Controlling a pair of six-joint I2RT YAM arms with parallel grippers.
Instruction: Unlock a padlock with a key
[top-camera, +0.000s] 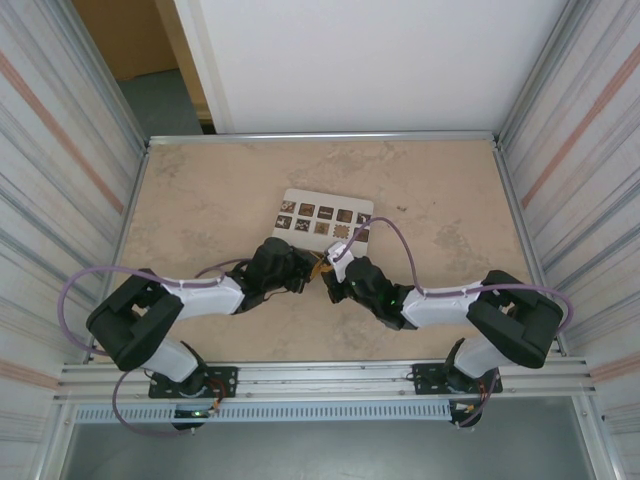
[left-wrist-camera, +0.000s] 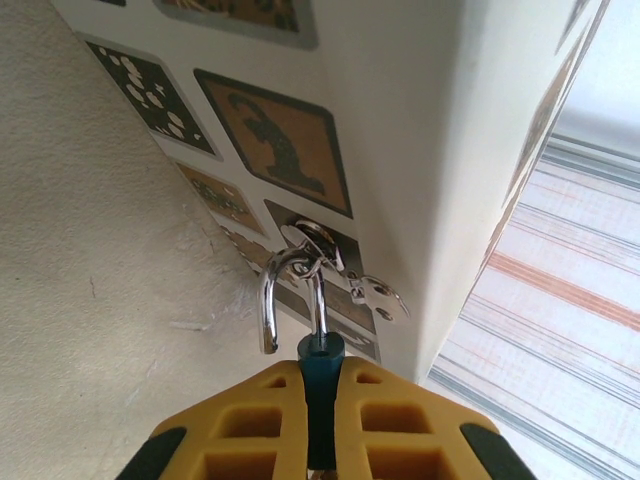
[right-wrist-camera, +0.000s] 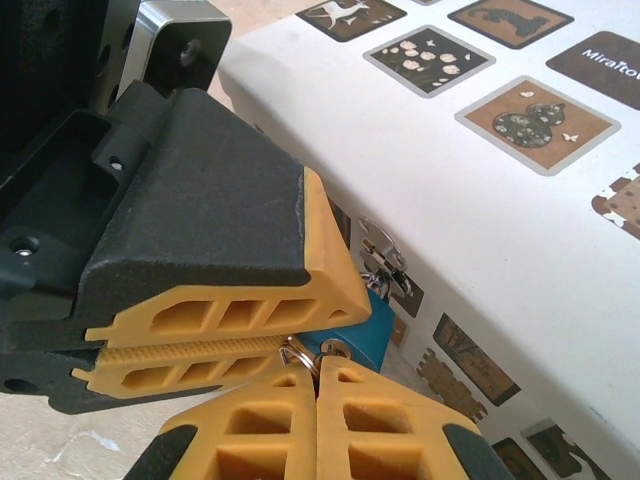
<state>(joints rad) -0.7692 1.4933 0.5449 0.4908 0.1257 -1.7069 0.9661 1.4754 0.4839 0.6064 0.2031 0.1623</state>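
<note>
Left arm (top-camera: 190, 295): we see it reach from its base toward the middle of the counter (top-camera: 200, 200).
Left hand (left-wrist-camera: 322, 378): its yellow fingers are closed tight on the padlock's blue body, which we see edge-on between them.
Padlock (left-wrist-camera: 322, 355): it sits at the near side face of the box, held off the counter between the two hands.
Shackle (left-wrist-camera: 268, 300): we find it hooked through a small metal fitting (left-wrist-camera: 318, 240) on the box's side face. One leg enters the blue body. The other ends just above the left finger, clear of the body as far as we can tell.
Key (right-wrist-camera: 334, 350): a small metal piece with a ring shows at the right fingertips, touching the blue body. We cannot see its blade.
Right hand (right-wrist-camera: 317, 395): its fingers are pressed together, pinching the key at the tips. It meets the left hand tip to tip at the padlock.
Right arm (top-camera: 450, 300): we see it angle in from the right base toward the same spot.
Box (right-wrist-camera: 420, 150): white with dark square picture tiles, lying flat on the counter just beyond both hands.
</note>
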